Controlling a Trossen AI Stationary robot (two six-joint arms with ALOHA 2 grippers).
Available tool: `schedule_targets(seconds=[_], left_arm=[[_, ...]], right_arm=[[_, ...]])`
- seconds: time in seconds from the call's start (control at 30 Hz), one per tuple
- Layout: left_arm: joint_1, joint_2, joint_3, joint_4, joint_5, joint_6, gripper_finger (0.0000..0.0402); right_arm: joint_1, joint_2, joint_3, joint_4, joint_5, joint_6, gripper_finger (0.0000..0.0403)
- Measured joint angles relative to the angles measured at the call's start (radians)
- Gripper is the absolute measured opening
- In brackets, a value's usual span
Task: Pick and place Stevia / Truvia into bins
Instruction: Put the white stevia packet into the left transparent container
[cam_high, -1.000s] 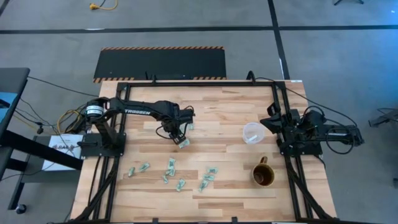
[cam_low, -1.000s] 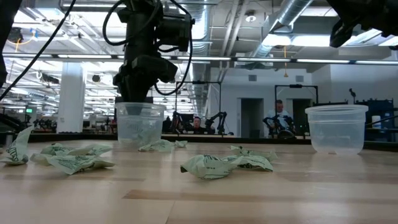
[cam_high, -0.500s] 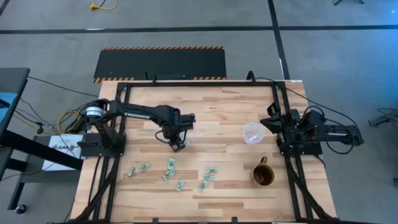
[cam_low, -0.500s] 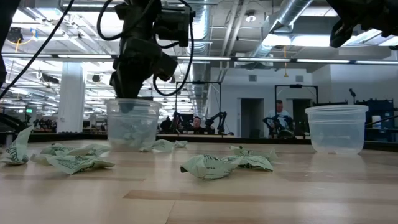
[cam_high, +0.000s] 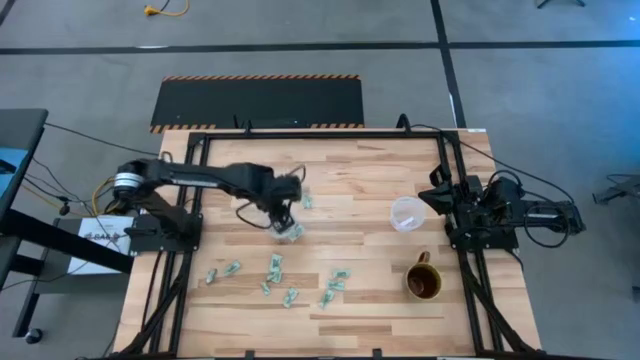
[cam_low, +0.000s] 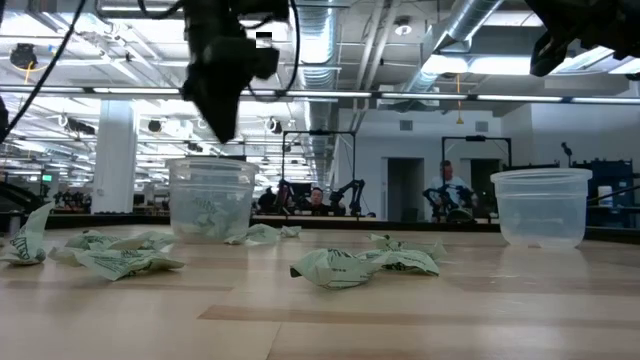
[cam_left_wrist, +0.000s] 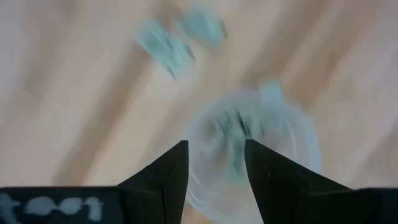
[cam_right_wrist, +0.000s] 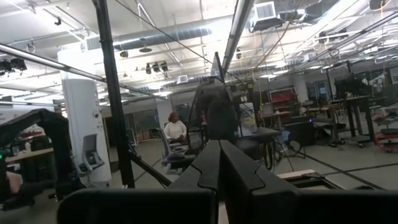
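Observation:
My left gripper hangs open above a clear bin left of the table's middle, clear of its rim in the low view. Its wrist view looks down between the parted fingers into that bin, which holds a few green-and-white Stevia sachets. Nothing is between the fingers. A second clear bin stands toward the right. Several more sachets lie flat on the wood toward the near edge. My right gripper is shut, parked at the right edge, pointing into the room.
A brown mug stands near the right front. Two sachets lie just beyond the left bin. Crumpled sachets lie in the low view's foreground. Black frame rails run along the table's left and right sides.
My left gripper has dipped onto the left bin's mouth, then risen clear above it and tilted a little, its fingers staying open. The bin has slid a little toward the table's left edge and stays upright.

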Motion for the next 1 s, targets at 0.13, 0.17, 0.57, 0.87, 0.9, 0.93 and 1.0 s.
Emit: schedule_targets(seconds=[0.13,0.17,0.57,0.87,0.9,0.93,1.0], left_arm=[[0.093,-0.035,0.001,0.169,-0.040,0.001,0.0147],[0.126,-0.034,0.001,0.204,-0.019,-0.011,0.0147],[0.295,0.175,0.000,0.241,0.139,-0.138,0.0147],[0.296,0.331,0.000,0.289,0.211,-0.120,0.0147],[0.296,0.342,0.000,0.295,0.220,-0.118,0.0147],[0.296,0.349,0.000,0.306,0.229,-0.118,0.0147],[0.296,0.358,0.000,0.316,0.233,-0.117,0.0147]], right_arm=[[0.000,0.000,0.000,0.000,0.000,0.000,0.0000],[0.000,0.000,0.000,0.000,0.000,0.000,0.0000],[0.000,0.000,0.000,0.000,0.000,0.000,0.0000],[0.000,0.000,0.000,0.000,0.000,0.000,0.0000],[0.000,0.000,0.000,0.000,0.000,0.000,0.0000],[0.000,0.000,0.000,0.000,0.000,0.000,0.0000],[0.000,0.000,0.000,0.000,0.000,0.000,0.0000]])
